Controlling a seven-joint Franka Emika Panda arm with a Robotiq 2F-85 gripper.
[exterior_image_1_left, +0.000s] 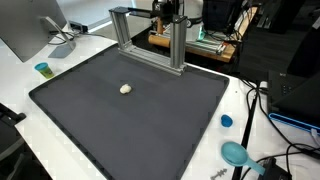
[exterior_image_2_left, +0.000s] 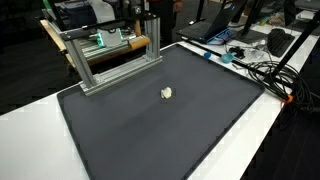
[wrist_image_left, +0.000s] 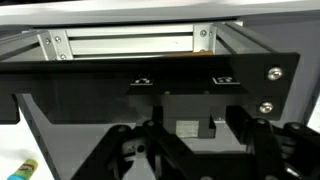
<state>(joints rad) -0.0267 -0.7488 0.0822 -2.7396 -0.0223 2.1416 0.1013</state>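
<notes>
Two fingers (wrist_image_left: 128, 150) of the gripper (wrist_image_left: 195, 152) stand apart in the wrist view, one at 8 o'clock and one at 4 o'clock of the picture, with nothing clamped between them. The gripper faces the metal frame (wrist_image_left: 120, 42), whose pale rail runs across 12 o'clock of that view. A dark plate (wrist_image_left: 150, 80) with screws lies below the rail.

In an exterior view the gripper (exterior_image_1_left: 167, 12) hangs at the top of the frame (exterior_image_1_left: 178, 45), above its right post; whether it touches the post cannot be told. The frame stands upright at the 12 o'clock edge of the black mat (exterior_image_1_left: 150, 130).

One small white lump (exterior_image_1_left: 125, 88) lies on the mat near its centre, at 7 o'clock from the frame and well apart from it. Both exterior views show it (exterior_image_2_left: 167, 93).

Off the mat, on the white table (exterior_image_1_left: 20, 95), a yellow tub with a blue lid (exterior_image_1_left: 42, 69) stands at 9 o'clock. A blue cap (exterior_image_1_left: 226, 121) lies at 3 o'clock, near the cables (exterior_image_1_left: 262, 100). A monitor (exterior_image_1_left: 28, 28) stands at 10 o'clock.
</notes>
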